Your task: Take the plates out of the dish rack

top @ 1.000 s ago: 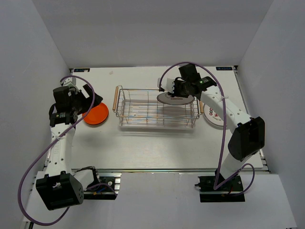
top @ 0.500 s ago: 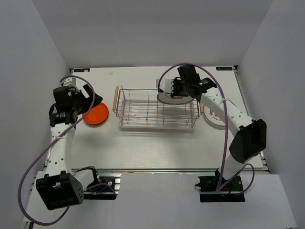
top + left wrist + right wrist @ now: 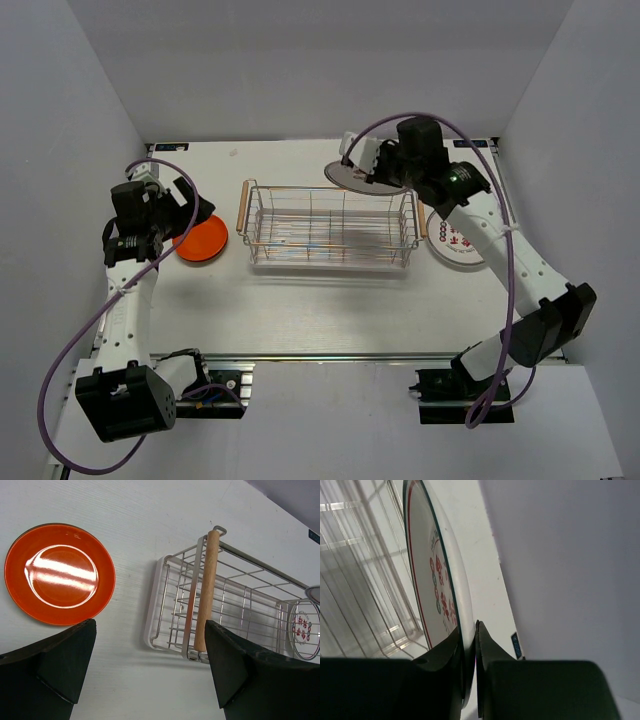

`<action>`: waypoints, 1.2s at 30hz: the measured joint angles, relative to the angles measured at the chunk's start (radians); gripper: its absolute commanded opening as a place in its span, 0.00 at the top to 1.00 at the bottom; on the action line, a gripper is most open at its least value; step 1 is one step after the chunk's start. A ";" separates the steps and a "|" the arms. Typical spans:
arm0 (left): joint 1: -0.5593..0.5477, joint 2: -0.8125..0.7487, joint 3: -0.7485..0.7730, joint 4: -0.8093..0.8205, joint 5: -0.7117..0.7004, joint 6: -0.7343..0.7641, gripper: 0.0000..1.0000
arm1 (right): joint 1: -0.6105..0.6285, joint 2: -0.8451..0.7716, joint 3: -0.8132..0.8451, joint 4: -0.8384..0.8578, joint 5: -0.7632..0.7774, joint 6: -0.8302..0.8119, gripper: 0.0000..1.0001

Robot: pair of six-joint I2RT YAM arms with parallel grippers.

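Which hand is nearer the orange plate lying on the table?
Left. The left hand hovers open right beside the orange plate; the right hand is at the other end of the dish rack, gripping a white plate.

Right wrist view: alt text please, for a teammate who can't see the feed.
The right claw pinches the rim of a white plate with red characters and a dark edge, seen edge-on. The chrome wires of the dish rack lie blurred to its left, a grey wall to its right.
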 measured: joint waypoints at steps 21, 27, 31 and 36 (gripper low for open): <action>0.001 -0.039 0.011 -0.016 0.024 0.008 0.02 | -0.560 -0.156 -0.055 0.103 0.007 1.111 1.00; 0.002 -0.039 0.011 -0.009 0.055 0.007 0.02 | -0.856 -0.237 -0.262 0.102 -0.129 1.254 1.00; 0.005 -0.038 0.011 -0.008 0.067 0.007 0.02 | -0.948 -0.236 -0.393 0.149 -0.236 1.334 1.00; 0.008 -0.038 0.011 -0.008 0.068 0.007 0.02 | -1.023 -0.228 -0.544 0.177 -0.315 1.407 1.00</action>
